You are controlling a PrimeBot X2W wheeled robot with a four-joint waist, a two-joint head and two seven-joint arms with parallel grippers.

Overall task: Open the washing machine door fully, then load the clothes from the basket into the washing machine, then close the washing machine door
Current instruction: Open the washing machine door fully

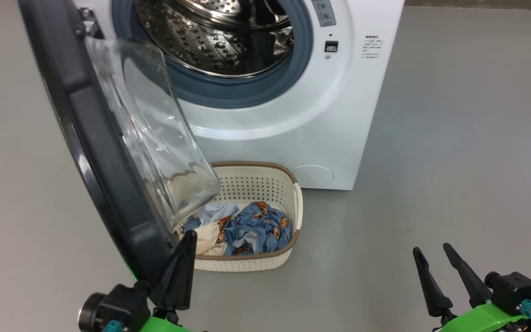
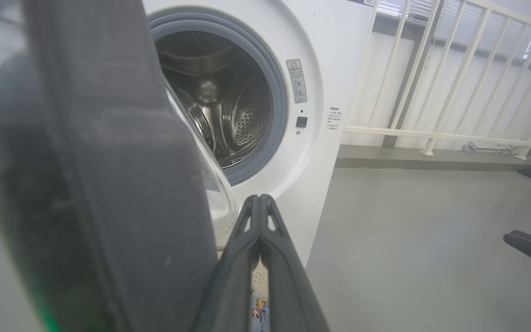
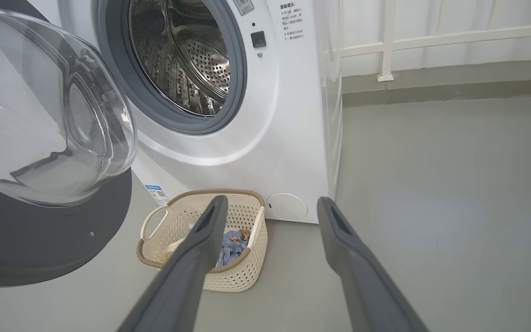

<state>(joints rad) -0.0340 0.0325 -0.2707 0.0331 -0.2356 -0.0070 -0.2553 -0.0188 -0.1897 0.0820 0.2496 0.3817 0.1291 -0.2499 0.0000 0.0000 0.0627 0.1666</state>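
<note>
Down on the grey floor point(image 1: 454, 161) ahead of us, the washing machine point(image 1: 293, 138) is standing with its mouth uncovered. We are looking into the steel perforated drum point(image 1: 219, 41) inside the grey-blue gasket ring point(image 1: 247, 94). The washing machine door point(image 1: 95, 152) is hanging open on our left side of the washer. It is swung out toward us, so its dark grey inner face and clear glass bowl point(image 1: 155, 133) are facing our right.

The cream basket point(image 1: 247, 265) is sitting on the floor just in front of the washer's lower front. In the head view the door's bowl is covering the basket's left part. The clothes point(image 1: 256, 230) are lying in the basket, mostly blue fabric with small orange figures. A cream piece and a pale blue piece are lying to their left.

Our left gripper point(image 1: 189, 235) is pressing its two fingers together with nothing between them. Its tip is pointing up just beside the door's lower inner edge, and we cannot tell whether it is touching the door. Our right gripper point(image 1: 430, 248) is hovering low at our right, well apart from the basket and the washer, its fingers spreading wide and holding nothing.

Through the right wrist view, those fingers are framing the round white cap point(image 3: 286, 206) low on the washer's front. One finger is crossing in front of the basket. A white railing point(image 2: 431, 92) is running behind the washer.
</note>
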